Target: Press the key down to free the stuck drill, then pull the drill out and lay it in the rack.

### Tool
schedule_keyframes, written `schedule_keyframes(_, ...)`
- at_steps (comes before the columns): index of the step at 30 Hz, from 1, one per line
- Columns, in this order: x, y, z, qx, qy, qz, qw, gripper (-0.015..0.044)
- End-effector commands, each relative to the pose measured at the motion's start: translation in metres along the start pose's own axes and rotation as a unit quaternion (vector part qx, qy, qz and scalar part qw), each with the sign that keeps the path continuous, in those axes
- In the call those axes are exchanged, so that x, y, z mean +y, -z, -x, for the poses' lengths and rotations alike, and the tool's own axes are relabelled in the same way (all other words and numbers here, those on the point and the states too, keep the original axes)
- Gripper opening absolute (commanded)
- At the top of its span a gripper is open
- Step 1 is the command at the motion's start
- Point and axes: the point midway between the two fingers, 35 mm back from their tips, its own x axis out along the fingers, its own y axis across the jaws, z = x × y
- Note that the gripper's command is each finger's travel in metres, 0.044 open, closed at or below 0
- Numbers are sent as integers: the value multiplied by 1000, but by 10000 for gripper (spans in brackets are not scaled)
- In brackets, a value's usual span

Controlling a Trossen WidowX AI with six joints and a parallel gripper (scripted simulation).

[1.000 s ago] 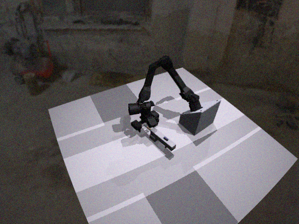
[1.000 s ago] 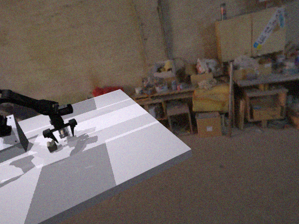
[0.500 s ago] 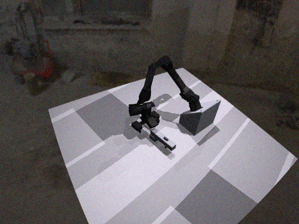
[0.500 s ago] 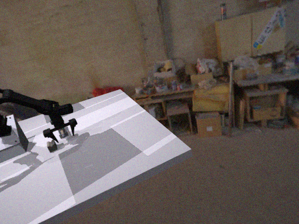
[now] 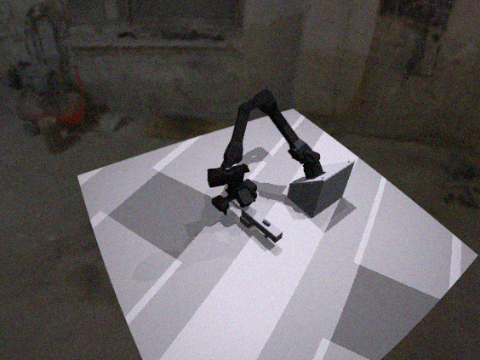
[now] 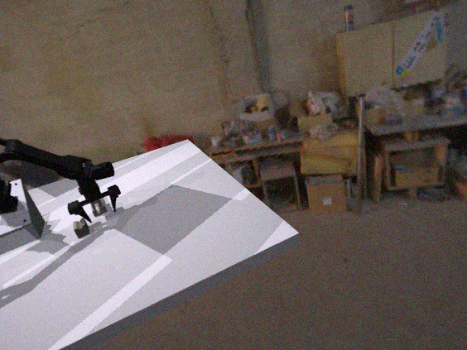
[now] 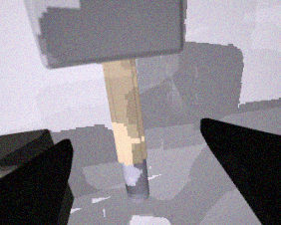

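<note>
A long pale block (image 5: 275, 231) (image 7: 115, 30) stands clear of the table top, with a small dark key (image 5: 266, 222) on its top side. The drill (image 7: 125, 100), a tan shaft with a grey round tip, sticks out of the block's end face. My gripper (image 5: 235, 207) (image 6: 103, 216) (image 7: 138, 134) is open, with a finger on each side of the drill and gaps on both sides. Nothing is held. A small notched block (image 6: 81, 228), apparently the rack, stands close beside the gripper; a dark box edge (image 7: 30, 141) at the wrist view's left may be the same block.
The arm's base stands on a grey wedge-shaped box (image 5: 334, 191) (image 6: 33, 212), to the right of the block in the top view. Shadows and light bands cross the table top (image 5: 281, 290) (image 6: 199, 249). The table's edge (image 6: 232, 266) shows in the exterior view.
</note>
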Motion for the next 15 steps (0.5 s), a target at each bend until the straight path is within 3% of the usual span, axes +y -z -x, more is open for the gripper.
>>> schedule_keyframes(1, 2, -2, -1, 1, -3, -1, 1000, 440)
schedule_keyframes(15, 4, -4, -2, 1, -3, -1, 1000, 440)
